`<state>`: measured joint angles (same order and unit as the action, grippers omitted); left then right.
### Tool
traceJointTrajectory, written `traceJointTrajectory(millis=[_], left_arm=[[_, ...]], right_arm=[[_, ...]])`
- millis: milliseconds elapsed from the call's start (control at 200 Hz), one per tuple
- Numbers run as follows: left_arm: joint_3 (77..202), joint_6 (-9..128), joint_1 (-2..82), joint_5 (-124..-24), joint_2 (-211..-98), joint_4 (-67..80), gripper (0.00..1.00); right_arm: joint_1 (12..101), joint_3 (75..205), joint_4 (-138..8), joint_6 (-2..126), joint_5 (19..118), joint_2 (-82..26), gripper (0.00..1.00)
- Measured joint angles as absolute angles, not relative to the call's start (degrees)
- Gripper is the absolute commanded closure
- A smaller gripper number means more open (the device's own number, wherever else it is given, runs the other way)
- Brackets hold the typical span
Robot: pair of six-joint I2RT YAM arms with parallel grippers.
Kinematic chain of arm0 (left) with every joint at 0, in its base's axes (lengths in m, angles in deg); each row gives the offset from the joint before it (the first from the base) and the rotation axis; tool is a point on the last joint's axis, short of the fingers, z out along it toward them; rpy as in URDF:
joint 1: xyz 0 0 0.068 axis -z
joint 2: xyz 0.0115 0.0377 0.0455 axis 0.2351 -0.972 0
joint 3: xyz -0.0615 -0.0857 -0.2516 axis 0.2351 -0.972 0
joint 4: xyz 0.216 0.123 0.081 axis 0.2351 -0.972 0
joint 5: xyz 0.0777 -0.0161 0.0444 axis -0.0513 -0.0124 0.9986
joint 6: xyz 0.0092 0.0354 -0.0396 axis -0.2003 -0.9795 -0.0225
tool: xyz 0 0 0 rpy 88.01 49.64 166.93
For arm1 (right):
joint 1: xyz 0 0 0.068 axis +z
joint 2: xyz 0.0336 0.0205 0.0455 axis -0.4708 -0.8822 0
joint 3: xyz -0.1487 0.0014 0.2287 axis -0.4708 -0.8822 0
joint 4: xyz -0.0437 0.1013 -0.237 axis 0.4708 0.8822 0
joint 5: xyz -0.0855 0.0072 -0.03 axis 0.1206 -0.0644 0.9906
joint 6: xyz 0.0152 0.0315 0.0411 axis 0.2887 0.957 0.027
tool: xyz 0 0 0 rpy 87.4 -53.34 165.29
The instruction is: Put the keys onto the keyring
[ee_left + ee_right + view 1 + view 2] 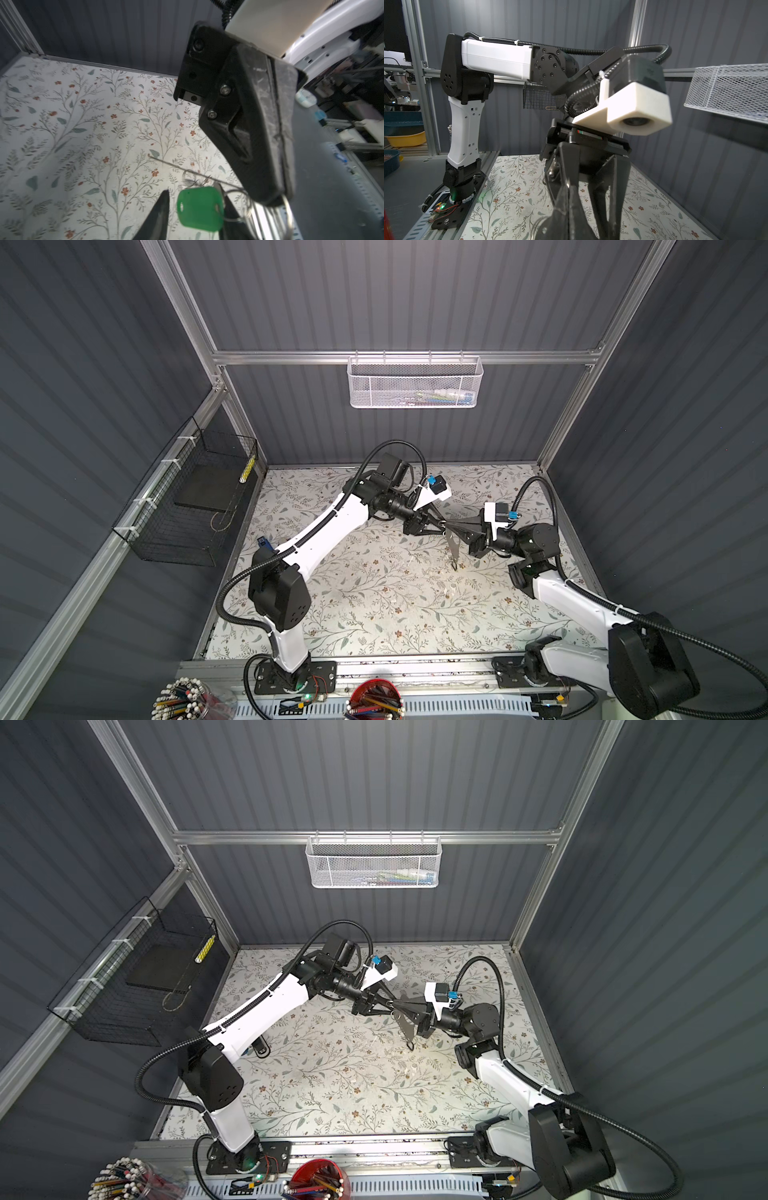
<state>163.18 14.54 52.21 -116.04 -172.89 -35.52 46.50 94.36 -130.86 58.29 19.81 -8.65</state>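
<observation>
The task is looking about half done, as a judgement. The right claw (279, 195) is pressing its jaws together on the keyring (453, 545), which is hanging in the air at about 2 o'clock from the table's middle, its flat grey body pointing down toward 6 o'clock under the claw's tip. The left claw (441, 525) is reaching in from 9 o'clock and meeting the right claw tip to tip. Its jaws are standing spread, with the green tag (200, 207) dangling between them and a gap showing on 1 side. That tag's key is seeming to hang from a wire ring (239, 189) beside the right claw's tip, so 1 key is probably going on, though whether it is fully threaded cannot be told. The 2nd key is not showing clearly and is likely remaining to be done. The table (374, 614) is wearing a pale floral sheet. Dark ribbed walls (415, 294) and an aluminium frame (291, 357) are closing the cell in. A white basket (415, 383) is hanging at 12 o'clock, a black basket (187, 510) at 9 o'clock, and 2 pencil cups (183, 699) are standing at 6 and 7 o'clock.
</observation>
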Motion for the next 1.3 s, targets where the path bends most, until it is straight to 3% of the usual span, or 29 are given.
traceJointTrajectory(millis=[95, 345, 805, 1166, 1296], left_arm=[[154.6, 15.8, 50.9, -112.7, -166.0, -30.5, 0.46], [141.8, 16.1, 48.4, -108.5, -151.6, -19.9, 0.49], [143.3, 15.3, 48.5, -115.8, -156.9, -12.0, 0.62], [148.4, 14.2, 50.9, -118.6, -159.3, -13.4, 0.65], [150.7, 12.8, 51.5, -118.7, -160.3, -15.2, 0.7]], right_arm=[[46.6, 94.1, -130.3, 58.3, 19.8, -8.6, 1.0], [46.6, 94.1, -130.1, 58.4, 19.8, -8.6, 1.0], [46.6, 94.2, -130.4, 60.4, 18.5, -8.6, 1.0], [46.6, 94.4, -131.0, 62.0, 17.6, -9.3, 1.0], [46.6, 94.5, -131.2, 62.2, 17.4, -9.4, 1.0]])
